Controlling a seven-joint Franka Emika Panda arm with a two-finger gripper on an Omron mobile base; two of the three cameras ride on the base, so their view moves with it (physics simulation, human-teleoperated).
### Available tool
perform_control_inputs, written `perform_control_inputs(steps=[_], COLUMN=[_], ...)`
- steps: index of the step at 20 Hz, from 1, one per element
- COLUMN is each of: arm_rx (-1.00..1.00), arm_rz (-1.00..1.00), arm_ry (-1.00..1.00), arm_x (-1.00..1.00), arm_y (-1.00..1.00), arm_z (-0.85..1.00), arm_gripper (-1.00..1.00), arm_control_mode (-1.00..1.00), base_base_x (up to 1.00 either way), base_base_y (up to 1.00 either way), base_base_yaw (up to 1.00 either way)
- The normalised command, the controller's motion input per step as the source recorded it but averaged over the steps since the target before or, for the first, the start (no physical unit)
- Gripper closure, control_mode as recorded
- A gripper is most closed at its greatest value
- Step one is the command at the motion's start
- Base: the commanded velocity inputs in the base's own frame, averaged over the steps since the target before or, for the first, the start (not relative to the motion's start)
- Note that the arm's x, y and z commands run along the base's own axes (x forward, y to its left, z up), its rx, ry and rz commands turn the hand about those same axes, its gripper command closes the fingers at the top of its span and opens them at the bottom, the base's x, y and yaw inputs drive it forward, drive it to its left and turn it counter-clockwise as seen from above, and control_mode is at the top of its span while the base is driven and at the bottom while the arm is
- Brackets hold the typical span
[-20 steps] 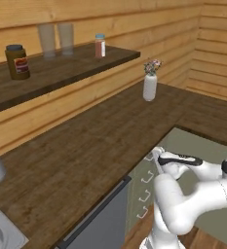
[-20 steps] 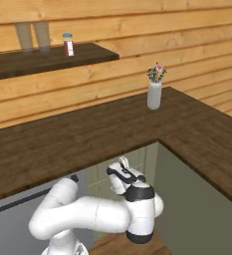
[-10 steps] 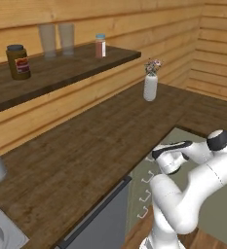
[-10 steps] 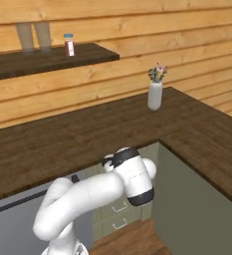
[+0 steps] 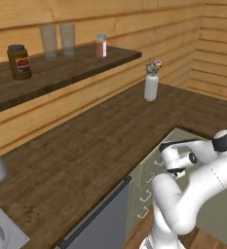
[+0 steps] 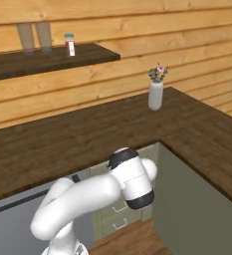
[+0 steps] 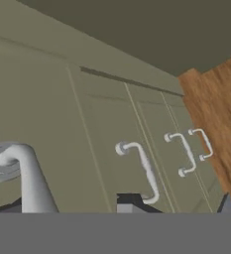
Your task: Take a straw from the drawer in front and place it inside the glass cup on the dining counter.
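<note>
Here we bring the gripper (image 7: 132,201) low toward the partly open top drawer (image 7: 137,134), facing its silver handle (image 7: 142,171) to pull it; whether the claw stands apart we cannot tell.

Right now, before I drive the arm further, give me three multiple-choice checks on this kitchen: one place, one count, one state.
1. The flower vase stands on:
A. the lower counter
B. the upper shelf
C. the floor

2. Silver drawer handles in the hand view:
A. one
B. four
C. five

3. The drawers are:
A. all shut
B. one pulled out
C. removed

Key: 1 A, the vase rests on the dark wood by the wall; 2 B, four curved handles in a row; 3 B, the top drawer is out a little.
</note>
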Motion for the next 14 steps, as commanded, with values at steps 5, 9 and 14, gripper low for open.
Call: perform_control_inputs(steps=[5,9,14], arm_rx=[0.01,0.00,0.00], arm_rz=[-0.16,-0.19,-0.23], arm_ry=[0.00,0.00,0.00], arm_x=[-0.49,-0.41,-0.35], arm_y=[-1.00,-1.00,-1.00], arm_z=[-0.15,-0.13,-0.13], arm_gripper=[1.00,1.00,1.00], arm_control_mode=[-1.00,-1.00,-1.00], base_base_x=[0.00,0.00,0.00], base_base_y=[0.00,0.00,0.00], base_base_yaw=[0.00,0.00,0.00])
